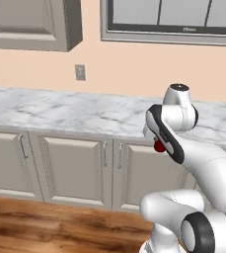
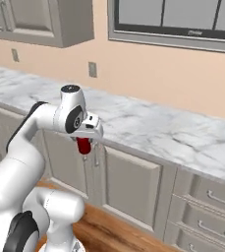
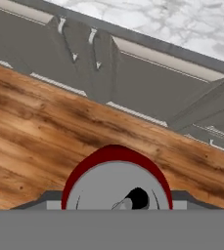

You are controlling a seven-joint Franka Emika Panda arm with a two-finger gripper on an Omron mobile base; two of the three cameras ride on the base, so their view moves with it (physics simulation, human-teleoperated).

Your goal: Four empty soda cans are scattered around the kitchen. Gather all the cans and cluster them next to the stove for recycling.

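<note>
A red soda can [image 2: 84, 145] hangs in front of the cabinet doors, below the counter's edge, with my gripper [image 2: 87, 141] shut on it. From the left base view a small part of the red can [image 1: 159, 146] peeks out behind the arm's wrist. In the hand view the can's silvery top [image 3: 114, 189] with its dark opening sits right at the fingers, red rim around it, above the wood floor. The stove is out of view.
A white marble counter [image 1: 75, 111] runs along the peach wall, with grey-beige cabinet doors [image 1: 70, 168] under it and drawers [image 2: 207, 202] at the right. A wall cabinet [image 1: 30, 24] hangs upper left, a window [image 2: 173, 19] sits above. Wood floor [image 1: 45, 227] lies below.
</note>
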